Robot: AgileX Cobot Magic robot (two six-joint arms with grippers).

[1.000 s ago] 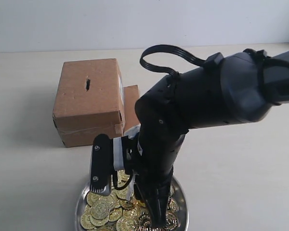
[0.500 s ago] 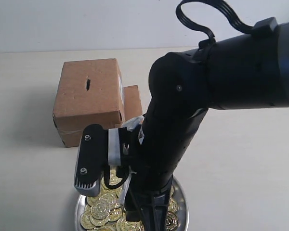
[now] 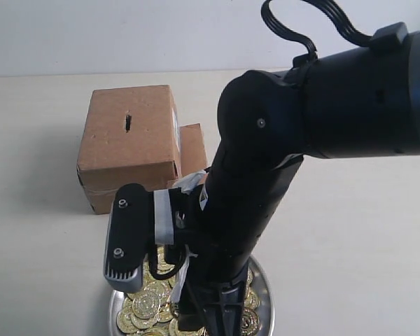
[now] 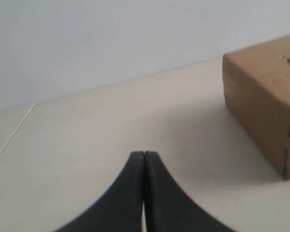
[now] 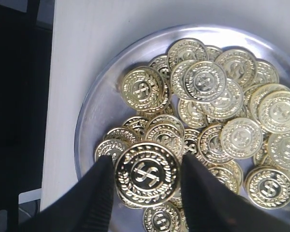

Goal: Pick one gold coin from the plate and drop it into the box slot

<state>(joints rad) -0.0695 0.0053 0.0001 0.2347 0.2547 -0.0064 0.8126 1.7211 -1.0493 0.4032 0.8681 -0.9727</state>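
Observation:
The silver plate (image 5: pixel 93 121) holds a heap of gold coins (image 5: pixel 205 82). My right gripper (image 5: pixel 147 176) hangs just above it, shut on one gold coin (image 5: pixel 147 171) that stands face-on between the two black fingers. In the exterior view the right arm covers most of the plate (image 3: pixel 264 299), and its gripper (image 3: pixel 208 320) runs off the bottom edge. The brown cardboard box (image 3: pixel 129 140) stands behind the plate, its dark slot (image 3: pixel 127 122) in the top face. My left gripper (image 4: pixel 144 154) is shut with nothing in it, well above the table, the box (image 4: pixel 263 101) off to one side.
A loose cardboard flap (image 3: pixel 191 150) sticks out beside the box, close to the right arm. The table's edge and a dark drop (image 5: pixel 19 106) lie just beyond the plate. A pale wall backs the table.
The right arm has risen from the plate and its wrist camera has swung outward to the left. The box and plate have not moved.

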